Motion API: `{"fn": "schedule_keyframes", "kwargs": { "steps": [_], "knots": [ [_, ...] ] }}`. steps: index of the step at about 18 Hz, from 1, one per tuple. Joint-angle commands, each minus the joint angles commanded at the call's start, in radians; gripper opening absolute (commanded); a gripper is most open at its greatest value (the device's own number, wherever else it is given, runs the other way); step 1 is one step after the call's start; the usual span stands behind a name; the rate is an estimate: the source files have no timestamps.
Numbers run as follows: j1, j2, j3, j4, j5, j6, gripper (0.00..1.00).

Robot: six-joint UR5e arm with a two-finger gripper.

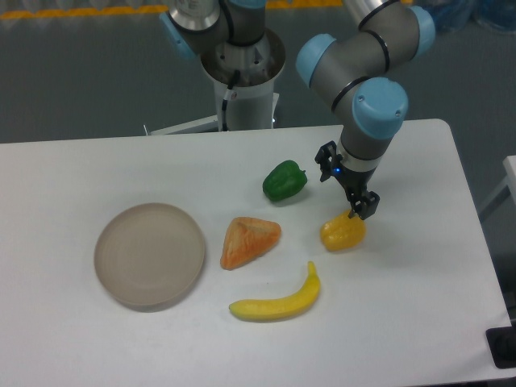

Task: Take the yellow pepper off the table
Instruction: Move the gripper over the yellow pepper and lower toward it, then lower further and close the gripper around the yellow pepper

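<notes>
Tool (347,187) pointing down, fingers apart

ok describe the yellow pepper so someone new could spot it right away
On the white table, look on the right side, just below the arm's fingers. The yellow pepper sits there, right of the orange wedge and above the banana. It is small, lumpy and yellow-orange, unlike the long curved banana or the green pepper.
</notes>
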Motion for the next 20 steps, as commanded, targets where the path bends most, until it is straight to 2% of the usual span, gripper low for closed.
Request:
{"fn": "schedule_keyframes", "kwargs": {
  "steps": [2, 4, 5, 6, 8, 10, 12, 20],
  "knots": [
    [-0.002, -0.002, -0.005, 0.003, 0.000, -0.003, 1.00],
    [-0.003, 0.000, -0.021, 0.034, 0.000, -0.003, 1.00],
    [-0.006, -0.002, -0.037, 0.073, 0.002, -0.009, 1.00],
    [-0.012, -0.003, -0.046, 0.089, 0.003, -0.012, 1.00],
    [-0.015, -0.003, -0.057, 0.095, 0.005, -0.014, 1.00],
    [-0.017, -0.012, -0.055, 0.109, 0.006, -0.015, 1.00],
    [-0.018, -0.029, -0.060, 0.167, 0.008, -0.018, 1.00],
    [-0.023, -0.077, -0.045, 0.236, 0.054, -0.018, 1.00]
  ]
}}
